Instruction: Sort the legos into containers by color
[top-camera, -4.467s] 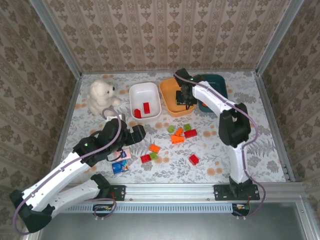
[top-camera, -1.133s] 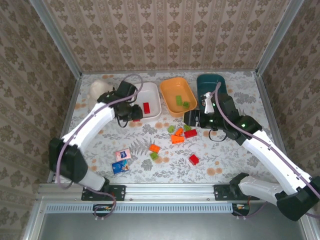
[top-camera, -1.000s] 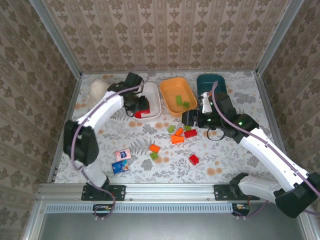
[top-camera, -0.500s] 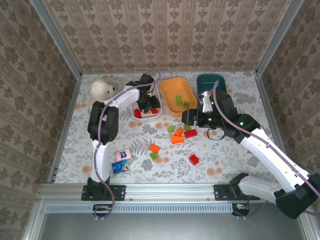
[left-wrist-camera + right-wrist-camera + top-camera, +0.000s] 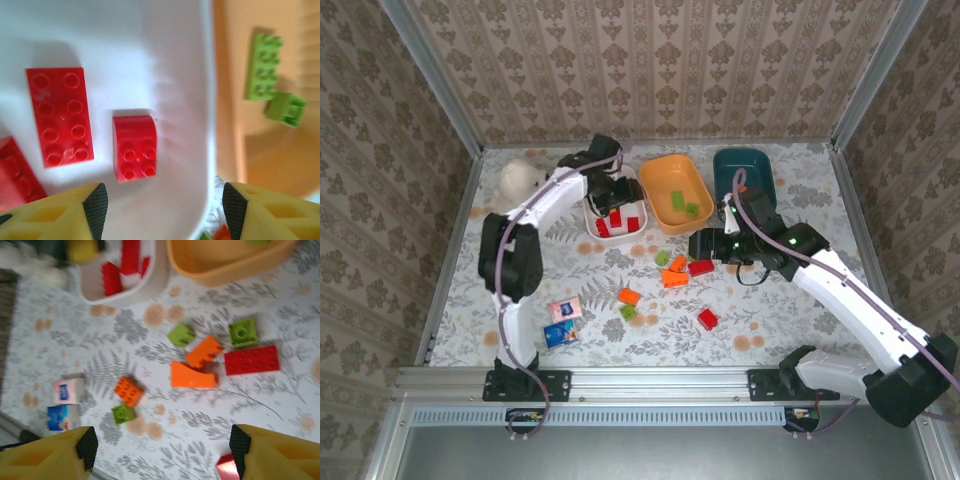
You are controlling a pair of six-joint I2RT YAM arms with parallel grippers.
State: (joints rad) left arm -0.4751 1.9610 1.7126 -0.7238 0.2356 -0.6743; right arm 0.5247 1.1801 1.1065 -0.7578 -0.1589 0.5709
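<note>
Parted left hand [image 5: 165, 207] over white bin [image 5: 180, 75], nothing between fingers | dropped red wedge lego [image 5: 134, 147] inside, beside other reds [image 5: 59, 116] | right hand [image 5: 160, 447] spread, empty, above loose legos [image 5: 192, 376] on tabletop [image 5: 280, 405] | likely one more red sorted; several pieces left.

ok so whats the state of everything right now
left end effector, open, over the white bin
right end effector, open, above the loose legos
white bin, holds red legos
orange bin, holds two green legos
teal bin, upright, partly behind the right arm
loose legos, lying unsorted on the table
</note>
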